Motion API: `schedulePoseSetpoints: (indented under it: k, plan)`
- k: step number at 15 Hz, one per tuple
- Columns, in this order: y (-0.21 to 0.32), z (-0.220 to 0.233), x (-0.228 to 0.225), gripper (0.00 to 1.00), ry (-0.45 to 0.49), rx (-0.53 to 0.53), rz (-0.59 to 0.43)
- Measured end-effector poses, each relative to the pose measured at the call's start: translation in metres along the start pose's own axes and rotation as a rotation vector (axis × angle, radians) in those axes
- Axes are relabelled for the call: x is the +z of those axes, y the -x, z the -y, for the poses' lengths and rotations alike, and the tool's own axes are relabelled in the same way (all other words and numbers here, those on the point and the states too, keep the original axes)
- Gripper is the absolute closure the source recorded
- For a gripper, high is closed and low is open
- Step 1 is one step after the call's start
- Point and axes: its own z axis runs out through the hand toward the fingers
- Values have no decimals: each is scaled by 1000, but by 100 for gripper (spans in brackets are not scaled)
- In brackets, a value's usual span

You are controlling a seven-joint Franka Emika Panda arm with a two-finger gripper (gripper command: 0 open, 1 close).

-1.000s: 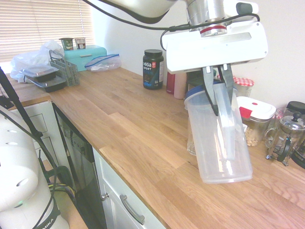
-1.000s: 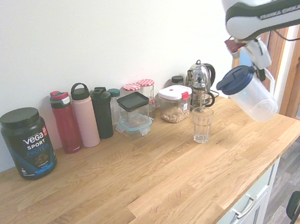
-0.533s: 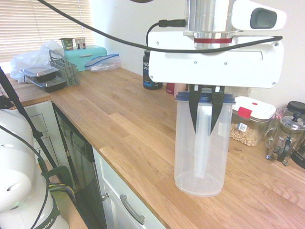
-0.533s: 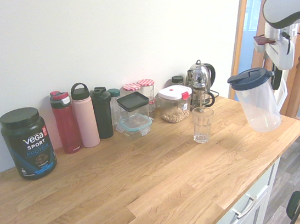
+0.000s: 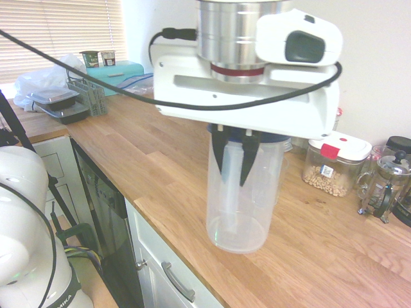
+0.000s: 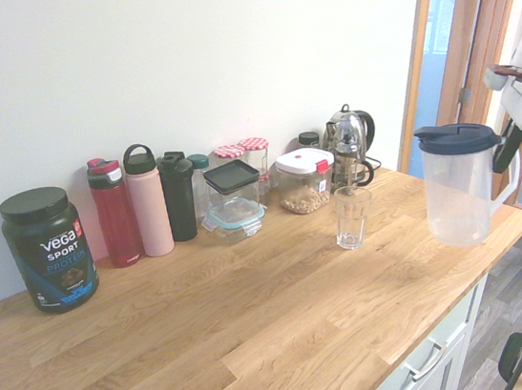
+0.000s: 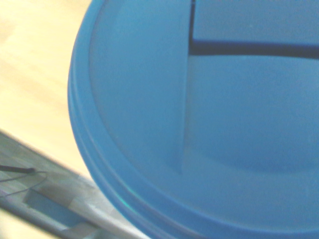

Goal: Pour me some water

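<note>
While the end effector (image 5: 234, 157) stays clenched on the handle of the clear plastic pitcher with a dark blue lid (image 6: 461, 190), the pitcher hangs upright near the front edge of the wooden surface (image 6: 257, 311), well apart from the empty clear drinking glass (image 6: 352, 218) standing beside the storage jars.
</note>
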Motion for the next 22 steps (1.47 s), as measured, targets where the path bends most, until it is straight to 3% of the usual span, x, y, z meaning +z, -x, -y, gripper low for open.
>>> schedulePoseSetpoints:
  k: [3, 6, 11, 14, 17, 22]
  plan:
    - [39, 63, -5, 100, -60, 106, -39]
    - [53, 144, 30, 100, -124, 205, -73]
    - [68, 315, 84, 100, -61, 339, -254]
    - [53, 393, 108, 100, -38, 407, -243]
    - [36, 442, 113, 100, -60, 443, -225]
    - [31, 470, 144, 100, -100, 434, -241]
